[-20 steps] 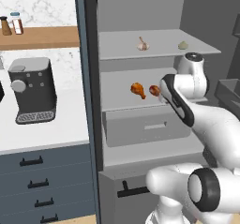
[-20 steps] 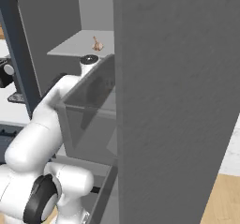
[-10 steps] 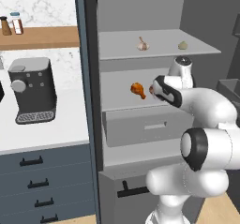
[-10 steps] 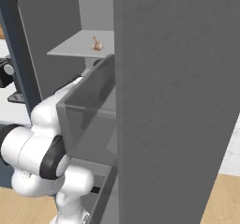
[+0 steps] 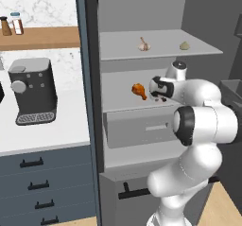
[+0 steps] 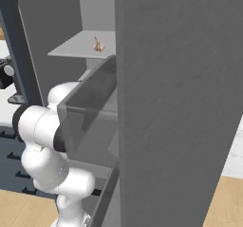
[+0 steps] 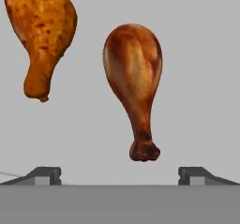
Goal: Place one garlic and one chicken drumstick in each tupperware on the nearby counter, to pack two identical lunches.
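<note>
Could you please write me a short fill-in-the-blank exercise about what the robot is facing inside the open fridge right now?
1. In the hand view, the number of chicken drumsticks lying ahead of the gripper is ____.
2. The darker drumstick points its thin ____ end toward the gripper.
3. In the left base view, a garlic bulb sits on the shelf ____ the one holding the orange drumstick.
4. The gripper's fingers stand apart, so it is ____.

Missing words: two; bone; above; open
</note>
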Controlling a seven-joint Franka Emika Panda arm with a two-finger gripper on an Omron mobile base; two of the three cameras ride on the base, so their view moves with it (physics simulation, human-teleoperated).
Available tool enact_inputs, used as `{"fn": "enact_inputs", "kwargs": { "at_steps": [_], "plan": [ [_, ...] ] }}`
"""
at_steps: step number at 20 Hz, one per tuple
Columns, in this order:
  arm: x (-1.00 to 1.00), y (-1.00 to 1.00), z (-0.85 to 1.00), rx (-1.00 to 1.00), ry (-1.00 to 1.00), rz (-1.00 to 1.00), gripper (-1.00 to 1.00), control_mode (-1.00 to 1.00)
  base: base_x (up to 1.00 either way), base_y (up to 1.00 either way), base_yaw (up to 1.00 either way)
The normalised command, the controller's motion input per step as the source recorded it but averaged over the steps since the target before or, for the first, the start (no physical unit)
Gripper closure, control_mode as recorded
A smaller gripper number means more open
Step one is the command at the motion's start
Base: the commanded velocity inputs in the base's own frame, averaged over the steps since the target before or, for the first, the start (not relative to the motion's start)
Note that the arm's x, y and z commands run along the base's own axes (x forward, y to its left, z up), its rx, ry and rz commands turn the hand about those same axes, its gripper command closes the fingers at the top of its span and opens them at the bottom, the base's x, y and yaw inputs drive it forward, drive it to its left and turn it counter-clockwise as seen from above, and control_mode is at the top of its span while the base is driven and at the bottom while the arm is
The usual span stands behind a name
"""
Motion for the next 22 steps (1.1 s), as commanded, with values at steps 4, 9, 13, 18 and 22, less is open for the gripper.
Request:
{"fn": "enact_inputs", "kwargs": {
  "at_steps": [4, 9, 13, 18, 22],
  "plan": [
    [0.19, -0.19, -0.17, 0.02, 0.00, 0.00, -1.00, -1.00, 0.00, 0.00, 0.00],
    [0.25, -0.03, -0.08, 0.00, 0.00, 0.00, -1.00, -1.00, 0.00, 0.00, 0.00],
    [0.23, 0.00, -0.06, 0.00, 0.00, 0.00, -1.00, -1.00, 0.00, 0.00, 0.00],
    [0.22, 0.00, -0.14, 0.00, 0.00, 0.00, -1.00, -1.00, 0.00, 0.00, 0.00],
    [0.13, 0.00, -0.27, 0.00, 0.00, 0.00, -1.00, -1.00, 0.00, 0.00, 0.00]
  ]
}}
